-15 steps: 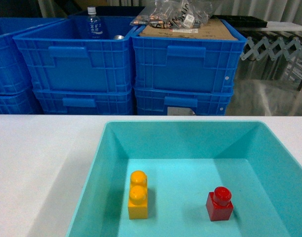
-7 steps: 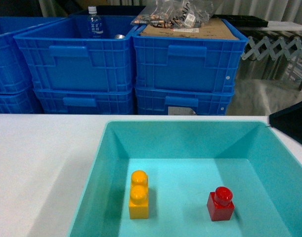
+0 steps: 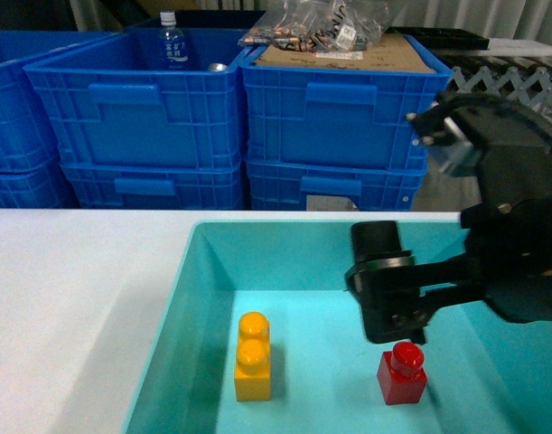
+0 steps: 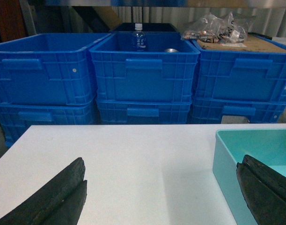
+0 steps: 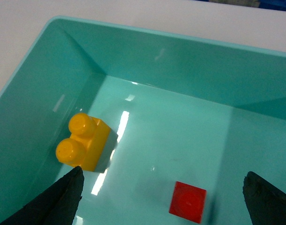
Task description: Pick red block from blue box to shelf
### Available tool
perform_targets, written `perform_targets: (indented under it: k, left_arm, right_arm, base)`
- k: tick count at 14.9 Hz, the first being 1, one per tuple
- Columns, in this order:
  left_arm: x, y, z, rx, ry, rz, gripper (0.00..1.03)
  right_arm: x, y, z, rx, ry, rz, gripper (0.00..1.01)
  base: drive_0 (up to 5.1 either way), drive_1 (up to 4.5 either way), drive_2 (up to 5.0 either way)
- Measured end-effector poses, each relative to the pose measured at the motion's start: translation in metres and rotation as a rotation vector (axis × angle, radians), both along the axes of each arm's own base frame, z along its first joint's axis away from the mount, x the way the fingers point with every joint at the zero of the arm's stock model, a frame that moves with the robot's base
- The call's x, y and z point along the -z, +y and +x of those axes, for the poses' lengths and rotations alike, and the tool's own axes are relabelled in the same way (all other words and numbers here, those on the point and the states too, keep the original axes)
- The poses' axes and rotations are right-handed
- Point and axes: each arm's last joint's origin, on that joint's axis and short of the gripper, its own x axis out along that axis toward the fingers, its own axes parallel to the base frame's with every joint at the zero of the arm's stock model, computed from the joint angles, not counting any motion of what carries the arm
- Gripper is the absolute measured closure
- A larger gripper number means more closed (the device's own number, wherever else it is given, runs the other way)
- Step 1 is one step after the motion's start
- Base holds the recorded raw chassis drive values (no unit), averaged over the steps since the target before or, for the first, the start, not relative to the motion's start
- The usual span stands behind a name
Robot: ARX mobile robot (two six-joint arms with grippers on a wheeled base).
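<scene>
two bricks lie on the floor of the blue box in the head view: the red block at the near right, stud up, and an orange-yellow two-stud brick well apart to its left. the right gripper hangs inside the box above and a little to the far-left of the red block, its dark finger still well above the stud; from this angle how wide it stands cannot be told. behind the white table are stacked dark blue crates, one holding a water bottle.

left wrist view: the left gripper is spread wide and holds nothing, well above the table, with the box's left wall beside its right finger. the block is not visible here.

right wrist view: looking down into the box, both fingertips sit wide apart at the lower corners, nothing between them. the red block lies between them but nearer the right finger, so a small shift right should centre it. being a cube, it has no long axis to line up with. the right arm is plainly the nearer one.
</scene>
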Motion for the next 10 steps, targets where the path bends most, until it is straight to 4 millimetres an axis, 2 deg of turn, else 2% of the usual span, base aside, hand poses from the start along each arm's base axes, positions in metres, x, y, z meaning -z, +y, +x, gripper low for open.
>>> perform_targets:
  k: [1, 2, 5, 10]
  left_arm:
    - [0.0, 0.0, 0.0, 0.0, 0.0, 0.0, 0.05]
    - [0.0, 0.0, 0.0, 0.0, 0.0, 0.0, 0.05]
    - [0.0, 0.0, 0.0, 0.0, 0.0, 0.0, 0.05]
    - [0.0, 0.0, 0.0, 0.0, 0.0, 0.0, 0.05]
  right_arm:
    - [0.01, 0.008, 0.005, -0.009, 0.003, -0.013, 0.03]
    - [0.033, 0.014, 0.011, -0.006, 0.031, -0.045, 0.03]
    - [0.074, 0.013, 0.018, 0.026, 0.103, -0.109, 0.03]
    - [0.079, 0.007, 0.038, 0.099, 0.097, -0.098, 0.03]
  base:
    - [0.0, 0.0, 0.0]
    - [0.0, 0.0, 0.0]
    - [0.0, 0.0, 0.0]
    - [0.0, 0.0, 0.0]
